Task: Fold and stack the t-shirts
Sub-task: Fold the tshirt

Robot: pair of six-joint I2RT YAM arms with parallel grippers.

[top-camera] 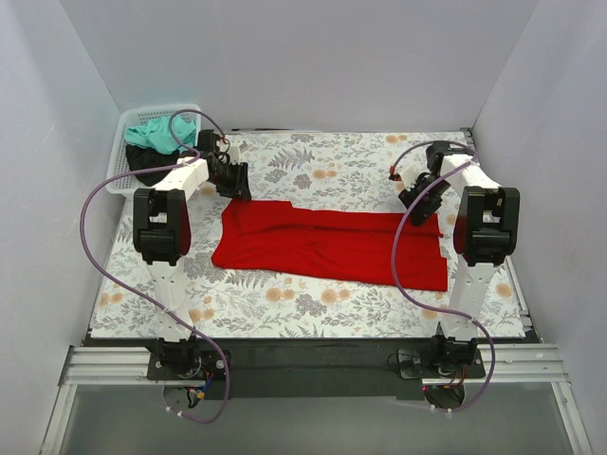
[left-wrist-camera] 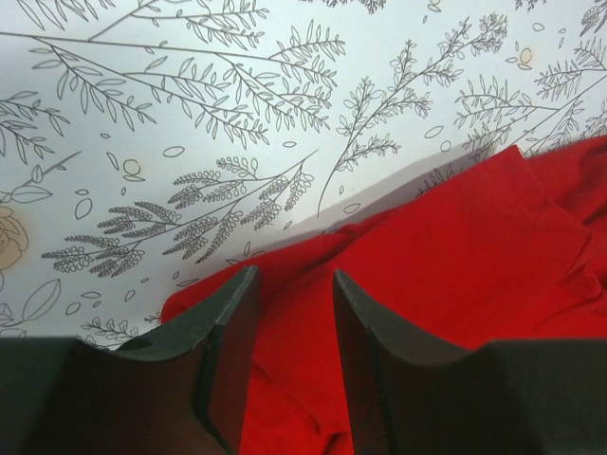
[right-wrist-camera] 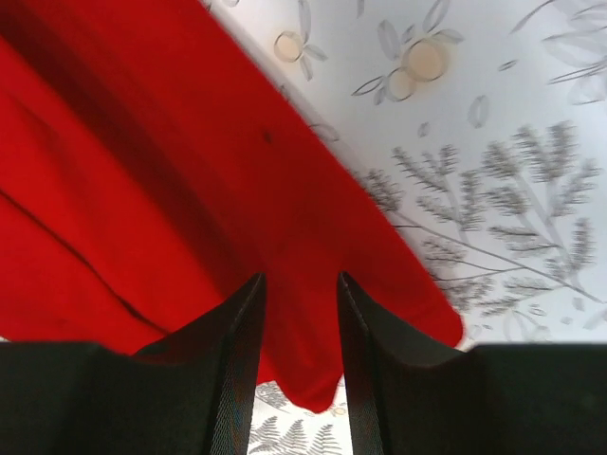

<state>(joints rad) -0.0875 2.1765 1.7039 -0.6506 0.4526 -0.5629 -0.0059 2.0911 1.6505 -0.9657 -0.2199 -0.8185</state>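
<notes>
likely limp and light, the red t-shirt [top-camera: 327, 245] lies at centre frame; left gripper [left-wrist-camera: 296, 275] and right gripper [right-wrist-camera: 301, 277], half open and empty, hover at its upper corners, probably the best pinch points.

The red t-shirt [top-camera: 332, 246] lies flat mid-tabletop [top-camera: 313, 166], folded into a long band running left to right. The teal t-shirt [top-camera: 156, 135] sits crumpled atop the black t-shirt [top-camera: 147, 163] in the far-left basket [top-camera: 163, 107].
</notes>
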